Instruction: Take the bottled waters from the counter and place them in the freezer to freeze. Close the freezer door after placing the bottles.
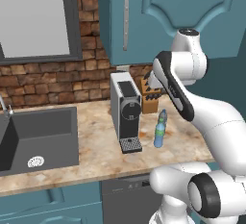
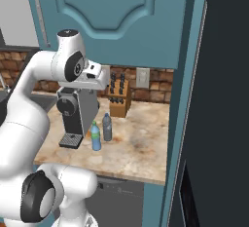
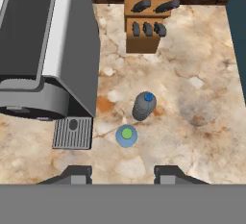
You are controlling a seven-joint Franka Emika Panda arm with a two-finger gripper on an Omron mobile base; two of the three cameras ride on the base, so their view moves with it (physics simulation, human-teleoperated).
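My end effector (image 3: 122,172) hangs open and empty above two bottles (image 3: 126,135) standing nearly touching mid-surface (image 3: 192,136) beside the coffee machine (image 3: 45,50); descending clenched, I'd risk toppling both.

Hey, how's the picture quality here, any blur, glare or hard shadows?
Left base view: even light, no glare, coffee machine slightly soft. Right base view: freezer side very dark. Hand view: sharp, two bottles steeply foreshortened from above, only faint shadows on the counter.

A kitchen: marbled counter (image 1: 96,151), sink (image 1: 38,139), coffee machine (image 1: 126,110), knife block (image 2: 119,99), brick backsplash (image 1: 48,79).
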